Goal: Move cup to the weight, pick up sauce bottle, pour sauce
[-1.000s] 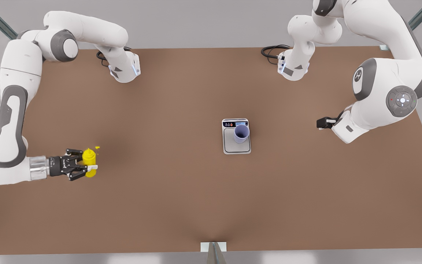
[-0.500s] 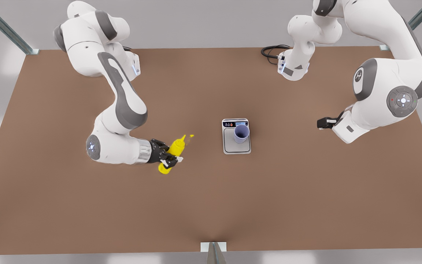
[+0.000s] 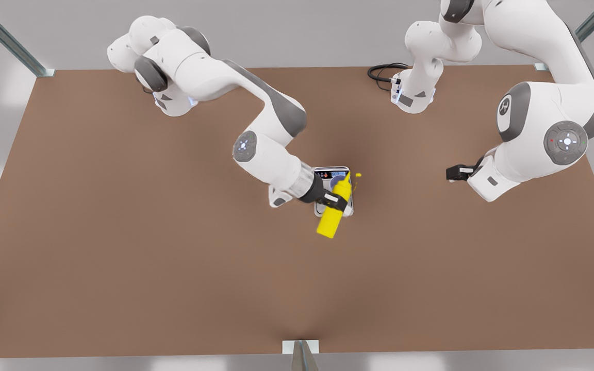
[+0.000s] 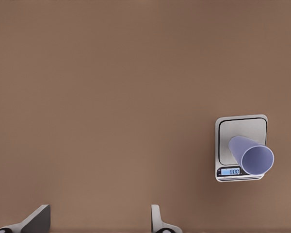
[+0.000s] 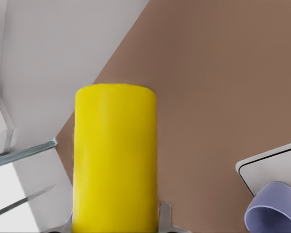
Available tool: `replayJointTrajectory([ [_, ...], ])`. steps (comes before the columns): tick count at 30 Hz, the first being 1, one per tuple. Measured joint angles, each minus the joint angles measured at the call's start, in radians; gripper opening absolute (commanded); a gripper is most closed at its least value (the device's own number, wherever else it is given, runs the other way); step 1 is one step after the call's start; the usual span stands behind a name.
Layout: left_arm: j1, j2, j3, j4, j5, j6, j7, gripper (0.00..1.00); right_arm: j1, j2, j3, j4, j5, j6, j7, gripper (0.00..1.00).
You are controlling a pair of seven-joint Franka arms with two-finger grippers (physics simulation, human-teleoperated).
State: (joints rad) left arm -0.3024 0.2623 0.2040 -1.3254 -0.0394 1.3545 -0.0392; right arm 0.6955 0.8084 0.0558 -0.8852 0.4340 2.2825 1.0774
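At the front view's centre, the sauce bottle [image 3: 331, 216] is clenched in the right hand [image 3: 336, 201], tilted, its nozzle over the cup [image 3: 337, 181]. The cup stands on the weight [image 3: 320, 172], on the brown counter [image 3: 173, 268]. At the front view's right, the left hand [image 3: 454, 172] waits above the counter, fingers [image 4: 160, 222] spread, nothing held.

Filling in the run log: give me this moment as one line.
right hand: shut on sauce bottle, tilted, nozzle over cup | cup: on weight | left hand: open, waiting aside
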Motion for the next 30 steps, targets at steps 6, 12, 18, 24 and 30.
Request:
replayJointTrajectory([
  [6, -0.001, -0.001, 0.0, 0.002, 0.0, 0.0, -0.001, 1.0, 0.002, 0.006, 0.021, -0.127, -0.167, 0.166, -0.06, 0.44],
  [12, -0.002, 0.0, 0.0, 0.001, -0.002, 0.0, -0.001, 1.0, 0.061, 0.069, 0.02, -0.127, -0.404, 0.296, -0.071, 0.43],
  [18, -0.001, 0.005, -0.001, 0.002, -0.003, 0.002, -0.001, 1.0, 0.012, -0.013, 0.107, -0.305, -0.568, 0.379, -0.064, 0.43],
  [24, -0.001, 0.005, -0.002, 0.001, -0.005, 0.002, -0.001, 1.0, 0.028, 0.01, 0.106, -0.319, -0.652, 0.381, -0.061, 0.43],
  [30, -0.001, 0.004, -0.002, 0.002, -0.006, 0.001, -0.001, 1.0, 0.031, 0.032, 0.104, -0.373, -0.775, 0.42, -0.061, 0.44],
])
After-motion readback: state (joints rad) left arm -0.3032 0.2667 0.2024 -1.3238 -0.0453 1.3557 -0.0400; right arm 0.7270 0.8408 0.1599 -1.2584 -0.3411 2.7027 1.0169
